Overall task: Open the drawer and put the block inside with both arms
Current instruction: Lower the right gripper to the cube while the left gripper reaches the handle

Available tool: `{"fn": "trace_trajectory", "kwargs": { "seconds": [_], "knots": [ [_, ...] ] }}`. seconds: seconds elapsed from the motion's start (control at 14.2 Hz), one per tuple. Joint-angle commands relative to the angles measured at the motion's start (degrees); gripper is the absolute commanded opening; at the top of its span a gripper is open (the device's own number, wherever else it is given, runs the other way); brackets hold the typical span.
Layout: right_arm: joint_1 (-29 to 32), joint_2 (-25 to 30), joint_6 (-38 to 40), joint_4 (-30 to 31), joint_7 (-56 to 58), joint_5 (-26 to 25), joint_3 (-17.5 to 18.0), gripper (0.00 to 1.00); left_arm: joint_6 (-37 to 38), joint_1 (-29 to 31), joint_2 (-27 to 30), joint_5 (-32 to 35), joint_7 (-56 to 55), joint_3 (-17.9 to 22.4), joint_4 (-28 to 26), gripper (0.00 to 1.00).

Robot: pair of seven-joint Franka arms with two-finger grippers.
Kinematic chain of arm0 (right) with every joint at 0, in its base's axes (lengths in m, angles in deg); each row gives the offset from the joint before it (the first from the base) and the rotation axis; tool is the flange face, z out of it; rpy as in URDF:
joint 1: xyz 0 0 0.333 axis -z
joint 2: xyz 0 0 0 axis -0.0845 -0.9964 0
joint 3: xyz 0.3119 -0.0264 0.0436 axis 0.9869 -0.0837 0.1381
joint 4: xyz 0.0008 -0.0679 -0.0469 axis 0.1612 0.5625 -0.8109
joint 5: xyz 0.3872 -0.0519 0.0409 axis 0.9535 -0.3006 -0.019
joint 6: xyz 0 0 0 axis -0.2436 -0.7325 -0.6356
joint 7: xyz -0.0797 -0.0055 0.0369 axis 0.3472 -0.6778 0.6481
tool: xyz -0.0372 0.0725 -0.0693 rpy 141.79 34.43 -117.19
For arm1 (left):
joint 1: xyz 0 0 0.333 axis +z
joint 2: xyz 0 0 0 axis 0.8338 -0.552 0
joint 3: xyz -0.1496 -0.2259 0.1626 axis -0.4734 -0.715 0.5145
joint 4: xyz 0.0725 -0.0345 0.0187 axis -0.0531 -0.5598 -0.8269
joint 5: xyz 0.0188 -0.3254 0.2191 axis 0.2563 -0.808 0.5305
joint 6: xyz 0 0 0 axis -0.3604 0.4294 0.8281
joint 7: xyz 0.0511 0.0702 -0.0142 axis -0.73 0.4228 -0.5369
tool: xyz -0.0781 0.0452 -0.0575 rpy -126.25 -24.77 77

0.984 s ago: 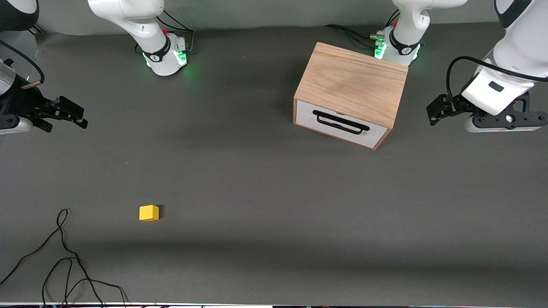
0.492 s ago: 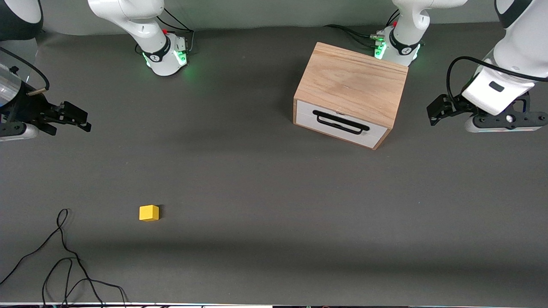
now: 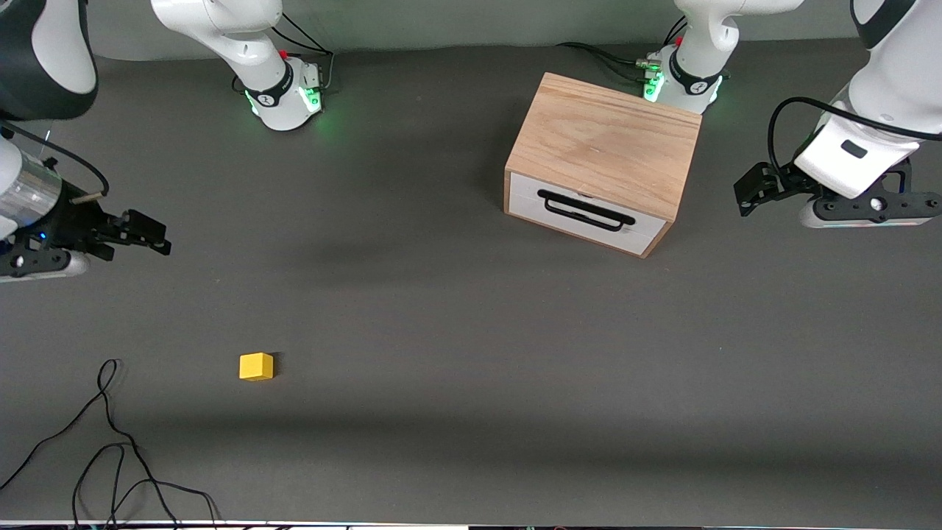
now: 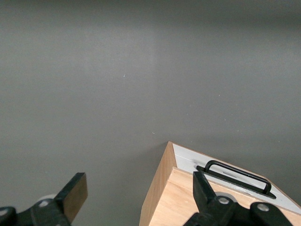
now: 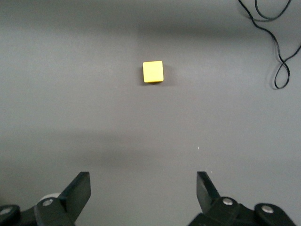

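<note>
On bench (image 3: 441, 309): block (image 3: 256, 366) lay alone; drawer (image 3: 585, 212) was closed. Right tool (image 3: 151, 237) released, above bare bench. Left tool (image 3: 751, 193) released, beside box (image 3: 607, 143), waiting.

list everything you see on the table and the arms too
box: one, light oak, on the table toward the left arm's end, close to the left arm's base
drawer: one, white front, shut, in the box, facing the front camera
handle: one, black bar, across the drawer front
block: one, yellow, on the table toward the right arm's end, nearer to the front camera than the box, untouched
cable: one, black, looped on the table near the front camera, beside the block
table: one, dark grey
arm bases: two, white with green lights, along the table edge farthest from the front camera
left gripper: one, black, jaws open, beside the box, waiting
right gripper: one, black, jaws open, above the table short of the block
</note>
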Motion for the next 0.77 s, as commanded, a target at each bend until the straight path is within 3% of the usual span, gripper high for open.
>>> {"fn": "trace_trajectory", "kwargs": {
  "seconds": [0.0, 0.7],
  "knots": [
    [-0.67, -3.82, -3.99, -0.69, -0.39, -0.81, -0.03, 1.00, -0.65, -0.03, 0.64, -0.40, 1.03, 0.07, -0.90, 1.00],
    [-0.50, -9.98, -11.13, -3.41, -0.48, -0.02, -0.03, 1.00, 3.39, -1.43, -2.87, -0.76, -0.99, -2.03, -0.46, 1.00]
  ]
}}
